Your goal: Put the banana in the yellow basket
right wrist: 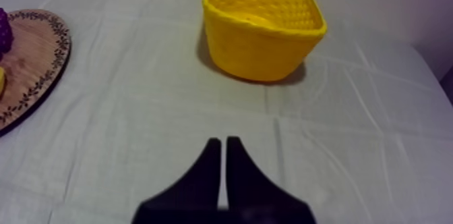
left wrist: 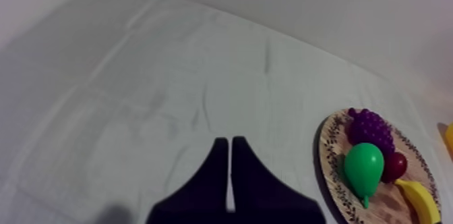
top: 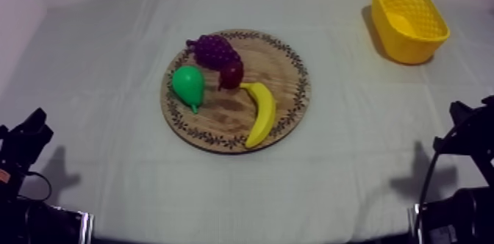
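Yellow toy banana [top: 260, 113] lies on the round wooden board with patterned rim [top: 220, 118], mid-desk [top: 353, 181], by the board's near rim. Green pear [top: 189, 85], purple grapes [top: 214, 49] and small red fruit [top: 231, 75] share the board. Yellow basket [top: 408, 47] sits at the far right corner. Both arms sit low at the near corners. Left claw [left wrist: 230, 173] is pressed into a narrow wedge, holding nothing. Right claw [right wrist: 224, 173] is the same, pointing at the basket.

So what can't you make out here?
- Right wrist view: round wooden board cut off by the edge; yellow lattice basket, floor hidden by its near wall.
- Left wrist view: yellow toy banana cut off by the edge; small red fruit partly behind the green toy pear.
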Tool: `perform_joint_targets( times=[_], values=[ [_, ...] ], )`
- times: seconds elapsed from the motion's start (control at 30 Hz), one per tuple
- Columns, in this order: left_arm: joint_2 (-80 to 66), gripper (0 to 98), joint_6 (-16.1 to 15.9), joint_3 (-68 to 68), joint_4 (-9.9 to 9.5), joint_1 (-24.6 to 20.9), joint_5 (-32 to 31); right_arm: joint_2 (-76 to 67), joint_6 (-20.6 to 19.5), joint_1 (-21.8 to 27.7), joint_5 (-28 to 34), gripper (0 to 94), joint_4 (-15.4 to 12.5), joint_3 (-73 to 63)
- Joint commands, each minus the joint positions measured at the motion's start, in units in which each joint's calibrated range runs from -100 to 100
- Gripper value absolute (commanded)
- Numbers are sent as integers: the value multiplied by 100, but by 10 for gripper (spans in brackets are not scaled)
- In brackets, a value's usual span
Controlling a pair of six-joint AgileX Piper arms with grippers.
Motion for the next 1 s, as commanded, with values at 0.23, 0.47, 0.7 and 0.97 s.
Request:
perform_joint_targets(
  times=[0.23,0.47,0.7,0.97],
  values=[
    [-3,1,-1,3,-1,-3,2,-3,1,2,-1,3,0,0],
    [-3,1,-1,3,-1,-3,2,-3,1,2,-1,3,0,0],
    [-3,1,-1,3,-1,-3,2,-3,1,2,-1,3,0,0],
    [-3,1,-1,3,-1,-3,2,-3,-130,2,-1,8,0,0]
  ],
)
